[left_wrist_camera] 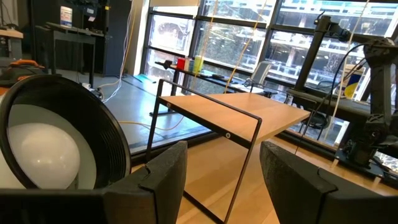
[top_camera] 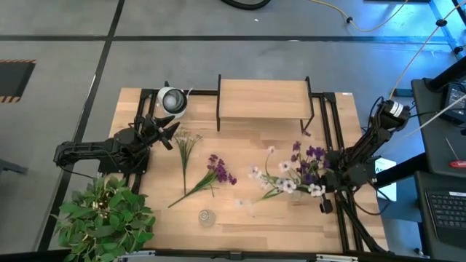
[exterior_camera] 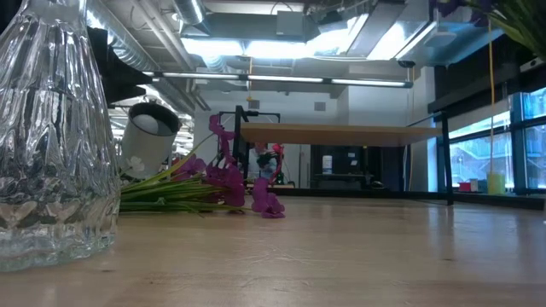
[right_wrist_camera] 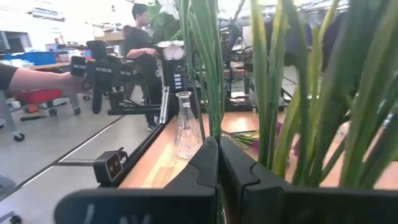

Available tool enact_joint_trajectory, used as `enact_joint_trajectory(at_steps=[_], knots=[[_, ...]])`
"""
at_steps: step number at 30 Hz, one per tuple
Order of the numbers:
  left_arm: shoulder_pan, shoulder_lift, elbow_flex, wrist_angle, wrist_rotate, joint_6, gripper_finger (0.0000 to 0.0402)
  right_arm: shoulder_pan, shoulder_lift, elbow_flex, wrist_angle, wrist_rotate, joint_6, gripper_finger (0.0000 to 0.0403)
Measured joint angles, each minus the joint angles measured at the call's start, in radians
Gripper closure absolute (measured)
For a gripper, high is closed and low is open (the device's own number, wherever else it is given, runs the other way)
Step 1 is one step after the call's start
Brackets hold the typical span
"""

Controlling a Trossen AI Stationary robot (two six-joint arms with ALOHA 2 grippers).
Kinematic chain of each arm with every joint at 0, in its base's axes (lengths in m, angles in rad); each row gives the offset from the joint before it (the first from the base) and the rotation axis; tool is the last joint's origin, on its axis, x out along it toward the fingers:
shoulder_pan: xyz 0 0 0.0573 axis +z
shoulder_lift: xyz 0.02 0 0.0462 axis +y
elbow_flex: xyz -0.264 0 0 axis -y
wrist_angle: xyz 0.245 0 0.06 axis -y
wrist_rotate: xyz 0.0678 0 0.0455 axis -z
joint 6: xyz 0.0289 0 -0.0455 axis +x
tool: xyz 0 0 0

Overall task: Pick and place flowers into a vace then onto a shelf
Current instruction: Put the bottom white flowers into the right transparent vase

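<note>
My right gripper (top_camera: 329, 177) (right_wrist_camera: 219, 162) is at the table's right side, shut on a bunch of flowers (top_camera: 295, 171) (right_wrist_camera: 273, 74) with green stems and purple and white blossoms; the bunch is raised (exterior_camera: 512, 17). A white flower (top_camera: 186, 149) and a magenta one (top_camera: 217, 172) (exterior_camera: 226, 179) lie flat on the table. The glass vase (top_camera: 207, 217) (exterior_camera: 51, 136) (right_wrist_camera: 185, 127) stands near the front edge. The shelf (top_camera: 262, 99) (exterior_camera: 341, 134) stands at the far middle. My left gripper (top_camera: 169, 135) (left_wrist_camera: 224, 180) waits open at the left. My right gripper has the bunch by the lower part of its green stems (right_wrist_camera: 212, 124), pinched between the two shut fingers; the fingers themselves hide how many stems sit between them. The fingers come level from the table's right side. The stems rise slanting away from them, blossoms clear of the table.
A white lamp (top_camera: 172, 100) (left_wrist_camera: 50, 143) stands at the far left beside my left gripper. A leafy potted plant (top_camera: 105, 218) fills the near left corner. Black frame rails run along the table's right edge (top_camera: 342, 211). People (right_wrist_camera: 140, 37) stand in the room beyond the table.
</note>
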Motion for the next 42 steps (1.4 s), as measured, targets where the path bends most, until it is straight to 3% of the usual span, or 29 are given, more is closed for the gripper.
enact_joint_trajectory(at_steps=[18,42], knots=[[0.0,0.0,0.0,0.0,0.0,0.0,0.0206,0.101,-0.003,0.0,0.013,0.074,0.06,0.0403],[0.0,0.0,0.0,0.0,0.0,0.0,0.0206,0.101,-0.003,0.001,-0.025,0.074,0.064,0.0402]])
